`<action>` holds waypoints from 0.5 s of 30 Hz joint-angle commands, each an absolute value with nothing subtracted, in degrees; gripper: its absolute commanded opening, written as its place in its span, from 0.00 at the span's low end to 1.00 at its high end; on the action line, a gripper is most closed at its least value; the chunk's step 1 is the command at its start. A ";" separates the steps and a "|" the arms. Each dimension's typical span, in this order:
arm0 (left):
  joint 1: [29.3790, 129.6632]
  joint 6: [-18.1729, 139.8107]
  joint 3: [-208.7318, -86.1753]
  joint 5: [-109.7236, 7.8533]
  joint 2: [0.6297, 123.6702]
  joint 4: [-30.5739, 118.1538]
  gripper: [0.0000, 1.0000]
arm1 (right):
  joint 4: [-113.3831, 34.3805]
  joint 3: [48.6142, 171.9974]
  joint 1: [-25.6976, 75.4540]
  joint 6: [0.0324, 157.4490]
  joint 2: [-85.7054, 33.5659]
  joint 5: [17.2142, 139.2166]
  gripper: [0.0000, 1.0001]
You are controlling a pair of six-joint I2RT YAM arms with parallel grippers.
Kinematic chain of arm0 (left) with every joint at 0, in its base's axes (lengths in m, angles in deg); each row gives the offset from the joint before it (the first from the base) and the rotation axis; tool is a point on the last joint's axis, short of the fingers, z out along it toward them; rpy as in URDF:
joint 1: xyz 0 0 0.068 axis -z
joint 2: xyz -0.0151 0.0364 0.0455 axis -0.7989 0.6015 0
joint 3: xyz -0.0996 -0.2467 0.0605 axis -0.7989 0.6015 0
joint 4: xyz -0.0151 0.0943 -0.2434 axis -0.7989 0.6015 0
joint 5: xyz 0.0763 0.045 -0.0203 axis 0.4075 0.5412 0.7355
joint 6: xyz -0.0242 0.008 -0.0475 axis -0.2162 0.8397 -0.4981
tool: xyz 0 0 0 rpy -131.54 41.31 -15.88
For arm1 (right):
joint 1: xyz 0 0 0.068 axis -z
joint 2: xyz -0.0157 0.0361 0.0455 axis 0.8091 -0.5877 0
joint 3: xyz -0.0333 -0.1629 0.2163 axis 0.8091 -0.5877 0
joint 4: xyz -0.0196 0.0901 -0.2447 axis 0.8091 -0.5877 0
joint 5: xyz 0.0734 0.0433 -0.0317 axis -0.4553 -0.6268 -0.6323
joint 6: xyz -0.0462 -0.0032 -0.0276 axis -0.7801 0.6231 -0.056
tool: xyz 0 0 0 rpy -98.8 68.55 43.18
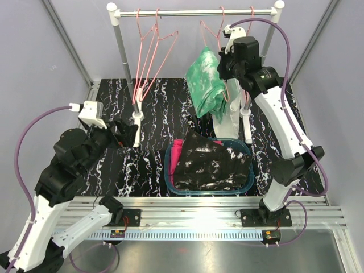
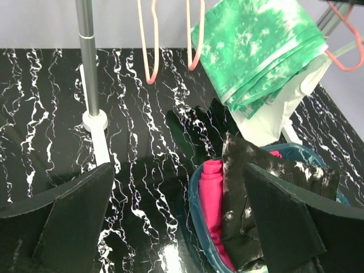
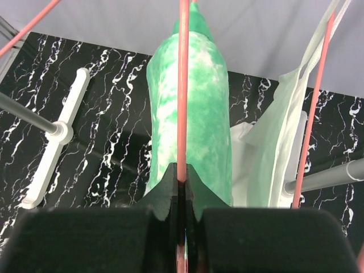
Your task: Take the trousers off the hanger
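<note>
The right gripper clenches the pink wire hanger bearing the green-and-white tie-dye fabric trousers, upper centre overhead. Best hold it firm while the released left gripper tugs the cloth downward.

Place: robot lab test cell.
Walls: plain grey panels close in my workspace.
Mounting: my arm bases are bolted to an aluminium rail.
Props: tabletop garment rack on a black marbled mat.
</note>
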State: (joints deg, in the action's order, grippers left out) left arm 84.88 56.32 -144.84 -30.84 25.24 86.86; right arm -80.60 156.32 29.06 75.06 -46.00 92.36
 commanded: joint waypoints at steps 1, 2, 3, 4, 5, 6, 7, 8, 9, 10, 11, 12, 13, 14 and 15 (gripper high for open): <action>84.58 56.84 -147.09 -33.71 26.56 85.80 0.99 | -76.00 162.37 28.96 76.58 -43.25 91.39 0.00; 84.57 56.67 -147.09 -33.97 26.65 85.62 0.99 | -75.04 162.90 28.96 76.85 -42.99 91.83 0.00; 84.57 56.58 -147.09 -33.97 26.56 85.53 0.99 | -74.42 162.90 29.04 77.02 -42.46 92.27 0.00; 84.57 56.40 -147.09 -33.89 26.65 85.53 0.99 | -73.89 163.08 28.96 76.85 -42.29 92.53 0.00; 84.57 56.14 -147.18 -33.80 26.47 85.53 0.99 | -73.54 164.21 29.04 76.50 -42.28 92.71 0.00; 84.57 56.05 -147.18 -33.71 26.38 85.53 0.99 | -73.62 165.09 29.04 76.50 -42.28 92.97 0.00; 84.57 55.96 -147.18 -33.71 26.30 85.36 0.99 | -73.80 166.06 28.96 76.41 -42.63 93.24 0.00; 84.57 55.70 -147.09 -33.80 26.03 85.27 0.99 | -74.41 167.98 29.04 76.41 -42.81 93.41 0.00; 84.57 55.61 -147.00 -33.88 26.03 85.09 0.99 | -74.59 168.96 28.96 76.41 -43.07 93.41 0.00; 84.57 55.52 -147.00 -33.80 26.03 85.01 0.99 | -74.76 169.93 28.96 76.41 -43.34 93.33 0.00; 84.57 55.26 -146.92 -33.97 26.12 84.92 0.99 | -75.20 171.68 28.96 76.58 -43.60 93.15 0.00; 84.57 55.26 -146.83 -34.67 26.47 84.66 0.99 | -75.38 172.22 28.96 76.58 -43.52 93.06 0.00; 84.57 55.17 -147.00 -35.28 26.91 84.83 0.99 | -75.29 172.57 29.04 76.58 -43.34 92.80 0.00; 84.57 54.91 -147.18 -35.81 27.26 85.09 0.99 | -74.94 172.75 29.04 76.76 -43.16 92.63 0.00; 84.57 54.82 -147.35 -36.60 27.70 85.18 0.99 | -74.77 172.75 29.04 76.93 -42.99 92.36 0.00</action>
